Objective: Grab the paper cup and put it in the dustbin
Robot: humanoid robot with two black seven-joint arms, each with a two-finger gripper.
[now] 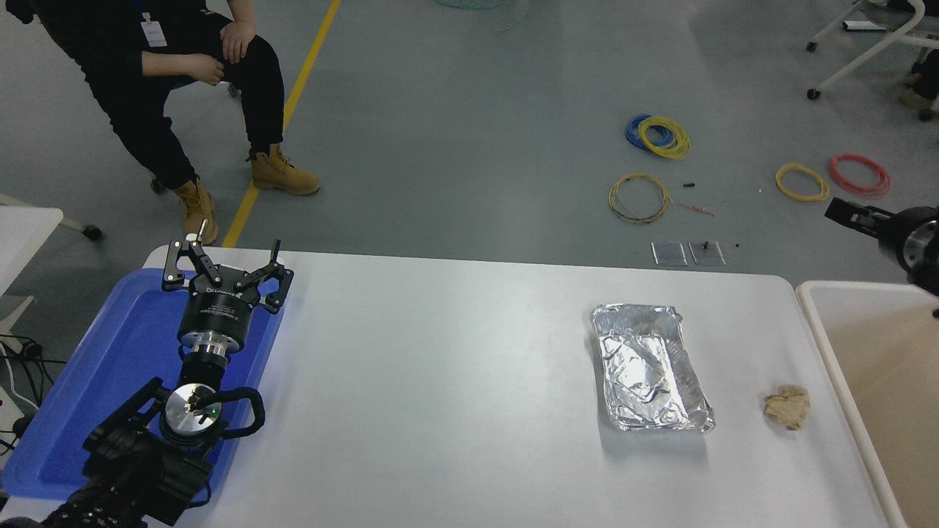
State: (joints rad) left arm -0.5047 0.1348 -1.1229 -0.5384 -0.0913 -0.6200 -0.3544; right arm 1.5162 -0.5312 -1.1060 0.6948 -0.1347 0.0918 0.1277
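the right black claw [843, 211] enters at the right edge, above the far end of the large rectangular white-rimmed dustbin [821, 345] with its beige inside; whether its fingers are spread or closed cannot be told, since only a tip shows. no paper cup can be seen anywhere on the white desk [455, 381] or in the visible part of the bin. the crumpled silver foil tray [649, 378] lies on the desk just left of a crumpled tan paper ball [787, 407], both well below the right claw. the left black claw [224, 268] is parked with fingers spread wide over the flat blue plastic tray [110, 367]. a seated person [169, 81] is at the far left.
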